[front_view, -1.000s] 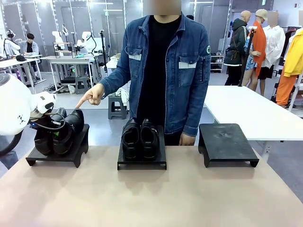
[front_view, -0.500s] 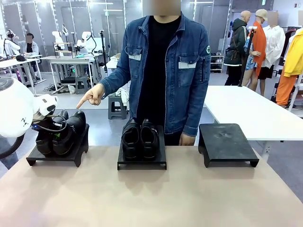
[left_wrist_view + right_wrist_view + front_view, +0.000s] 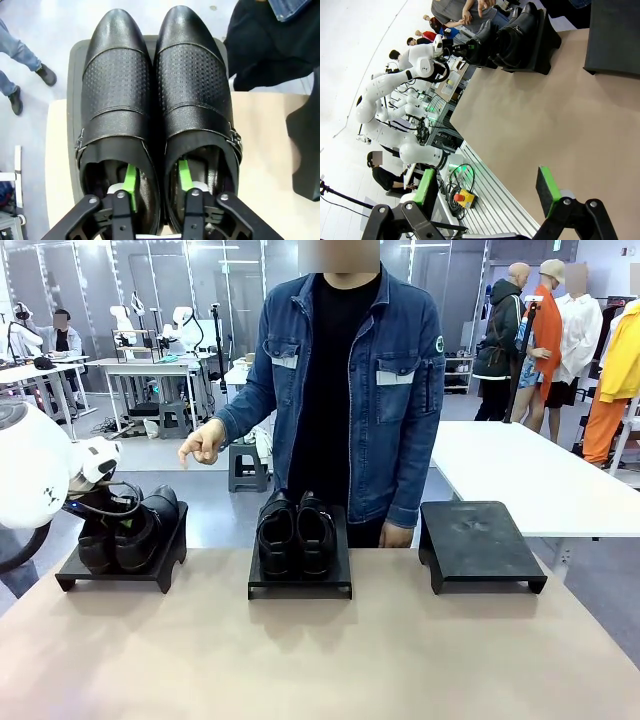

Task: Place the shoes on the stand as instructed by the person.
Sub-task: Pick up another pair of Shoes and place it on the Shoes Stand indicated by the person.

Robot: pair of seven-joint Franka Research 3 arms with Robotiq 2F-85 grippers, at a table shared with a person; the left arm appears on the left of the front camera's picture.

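On the table (image 3: pixel 320 660), the left stand (image 3: pixel 125 565) is carrying a pair of black shoes (image 3: pixel 157 100) lying side by side, toes pointing toward the person (image 3: pixel 345 390). The left end effector (image 3: pixel 156 180) is standing spread, one finger inside each shoe; the right end effector (image 3: pixel 487 192) is gaping empty.

the front view looks level across the pale tan table (image 3: pixel 320 660) from the robot's side, facing the person in the blue denim jacket (image 3: pixel 350 380) at the far edge. the left wrist view looks straight down, very close, onto the pair of black perforated leather shoes (image 3: pixel 157 100) on the left black stand (image 3: pixel 125 565), which the front view shares. the right wrist view sits rolled, looking from well back across the table toward that stand.
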